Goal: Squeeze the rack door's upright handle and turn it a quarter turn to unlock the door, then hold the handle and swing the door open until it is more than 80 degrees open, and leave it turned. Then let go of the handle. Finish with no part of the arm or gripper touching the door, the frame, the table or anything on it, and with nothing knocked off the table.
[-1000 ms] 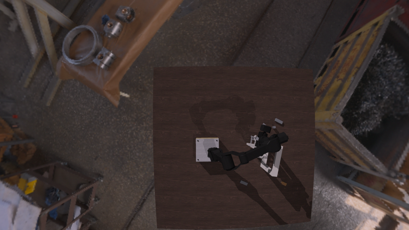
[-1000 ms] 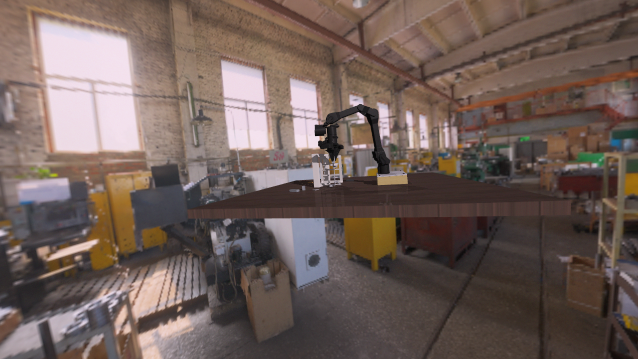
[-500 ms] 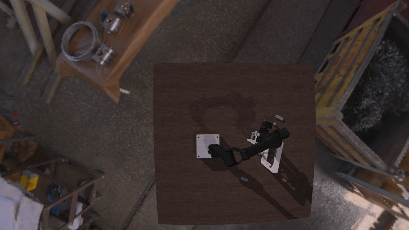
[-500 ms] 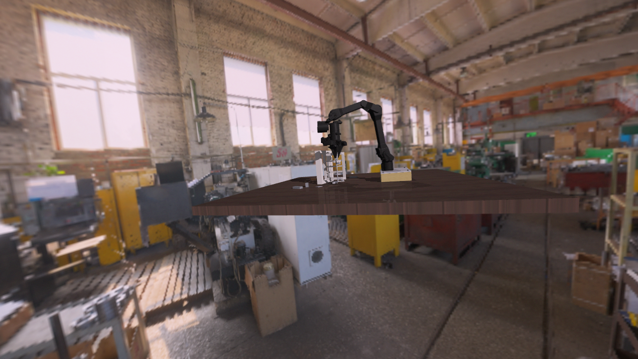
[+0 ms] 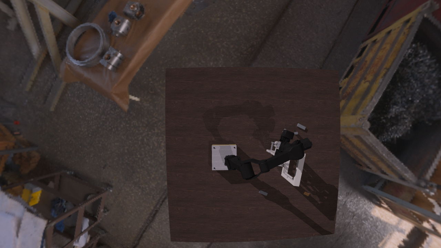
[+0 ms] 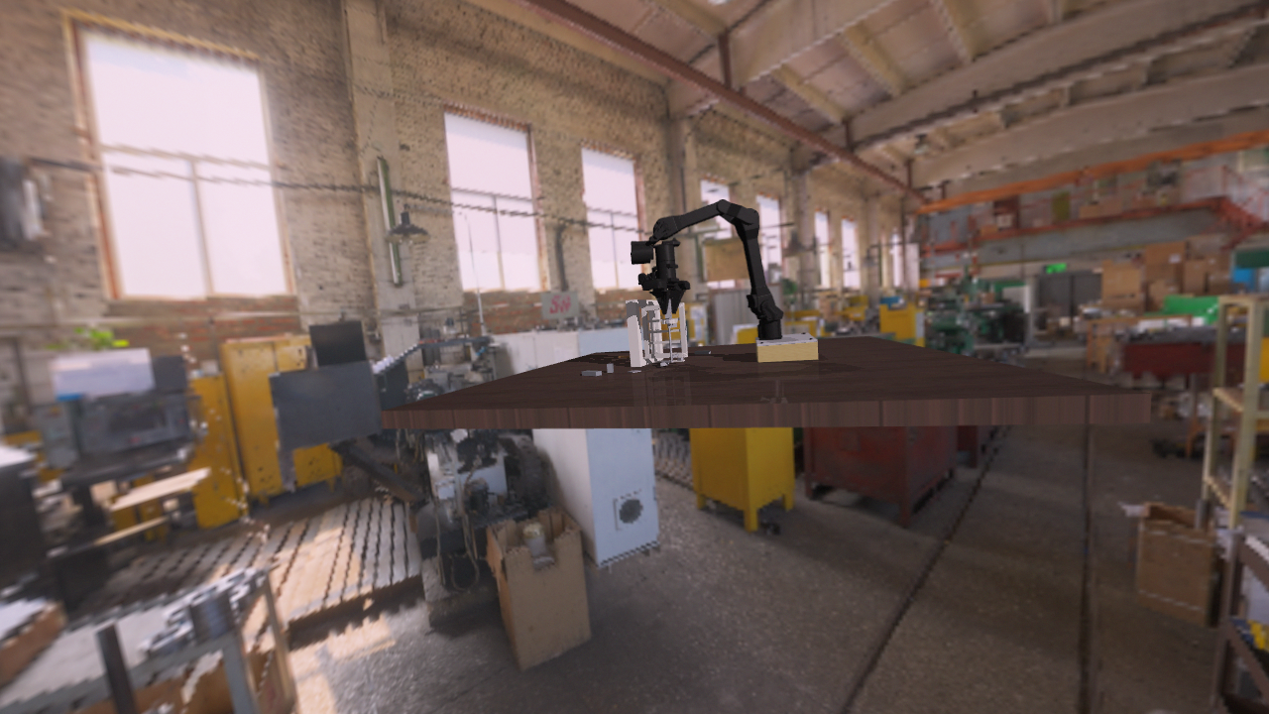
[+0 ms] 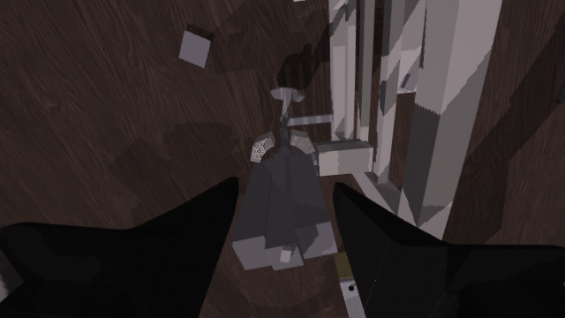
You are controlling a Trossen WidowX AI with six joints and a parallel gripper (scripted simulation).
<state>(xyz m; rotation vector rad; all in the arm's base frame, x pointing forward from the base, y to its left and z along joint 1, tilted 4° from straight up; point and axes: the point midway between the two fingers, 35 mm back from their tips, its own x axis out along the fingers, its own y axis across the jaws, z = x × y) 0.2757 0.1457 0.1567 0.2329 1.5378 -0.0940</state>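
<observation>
My gripper [image 6: 671,310] [image 7: 286,186] points down and is open. Its black fingers stand on either side of the grey upright handle [image 7: 284,199], with gaps showing in the wrist view. The handle's dark segments are splayed, and a pale block [image 7: 345,161] joins it to the door. The white door [image 7: 452,88] stands out from the frame; its rails run along the right of the wrist view. The white frame [image 5: 297,180] shows beyond the arm in the top view. The arm covers much of the door there, so its exact opening angle cannot be read.
Loose grey blocks [image 5: 301,126] [image 5: 296,133] [image 5: 263,193] lie near the rack on the dark wooden table [image 5: 191,209]. A pale block [image 7: 195,49] shows left of the handle. An orange piece [image 5: 306,194] lies beyond the frame. The arm's base plate [image 5: 217,158] is left of the rack.
</observation>
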